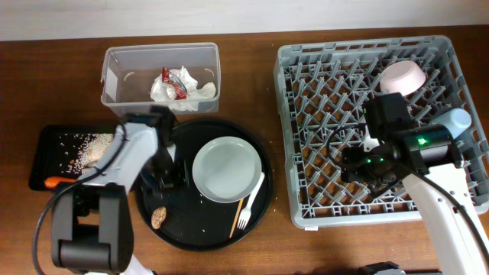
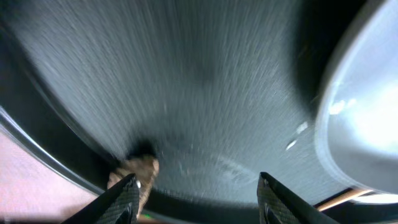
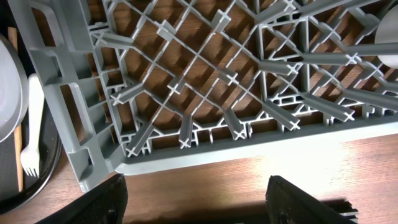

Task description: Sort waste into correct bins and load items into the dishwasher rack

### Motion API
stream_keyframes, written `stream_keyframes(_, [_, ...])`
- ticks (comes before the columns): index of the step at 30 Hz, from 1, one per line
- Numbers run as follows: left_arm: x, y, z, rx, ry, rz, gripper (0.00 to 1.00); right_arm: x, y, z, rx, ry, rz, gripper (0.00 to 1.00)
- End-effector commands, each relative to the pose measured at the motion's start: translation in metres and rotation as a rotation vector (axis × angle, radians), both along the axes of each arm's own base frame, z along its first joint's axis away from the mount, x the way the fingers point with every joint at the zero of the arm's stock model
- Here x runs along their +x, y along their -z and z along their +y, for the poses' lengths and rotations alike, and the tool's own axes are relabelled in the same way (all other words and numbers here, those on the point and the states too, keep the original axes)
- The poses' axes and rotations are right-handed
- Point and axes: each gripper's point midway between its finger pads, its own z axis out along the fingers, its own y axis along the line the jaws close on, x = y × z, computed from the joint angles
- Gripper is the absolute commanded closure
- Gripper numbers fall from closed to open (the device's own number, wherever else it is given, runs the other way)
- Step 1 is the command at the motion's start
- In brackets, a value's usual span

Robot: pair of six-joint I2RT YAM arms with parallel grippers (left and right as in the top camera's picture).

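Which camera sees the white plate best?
The overhead view: the whole white plate shows on the round black tray. The left wrist view catches only a blurry part of its rim, and the right wrist view just a sliver at the left border.

left pincer (image 2: 200,200) pointing down, fingers (image 2: 124,198) spread wide apart; left arm (image 1: 126,156) white, elbow bent, behind and left of it. right pincer (image 3: 205,202) also spread wide, tilted downward; right arm (image 1: 447,202) stretches back behind it, green lights on wrist
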Motion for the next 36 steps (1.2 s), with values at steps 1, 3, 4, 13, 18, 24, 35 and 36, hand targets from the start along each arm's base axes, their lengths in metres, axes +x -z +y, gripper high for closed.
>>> stream_keyframes(1, [-0.039,0.014,0.007,0.074,-0.038,0.1,0.39,0.001,-0.005,-0.003,-0.01,0.007,-0.018,0.25])
stream_keyframes(3, [-0.048,0.022,0.019,0.148,-0.05,0.114,0.39,0.001,-0.005,-0.003,-0.01,0.008,-0.018,0.25])
stream_keyframes(4, [-0.046,0.023,0.021,0.159,-0.046,0.102,0.39,0.001,-0.005,-0.003,-0.01,0.008,-0.018,0.25])
stream_keyframes(13, [-0.069,0.013,0.018,0.144,-0.051,0.207,0.6,0.001,-0.005,-0.003,-0.01,0.008,-0.018,0.25])
stream_keyframes(18, [-0.066,0.018,0.012,0.112,-0.059,0.189,0.78,0.001,-0.005,-0.003,-0.009,0.008,-0.018,0.25])
stream_keyframes(24, [-0.077,0.025,0.011,0.115,-0.046,0.21,0.77,0.001,-0.005,-0.003,-0.009,0.008,-0.018,0.25])
stream_keyframes(35, [-0.037,-0.002,0.006,0.091,-0.052,0.122,1.0,0.001,-0.005,-0.003,-0.01,0.008,-0.018,0.25])
stream_keyframes(36, [-0.03,-0.008,0.007,0.085,-0.042,0.106,1.0,0.001,-0.005,-0.003,-0.01,0.008,-0.018,0.25])
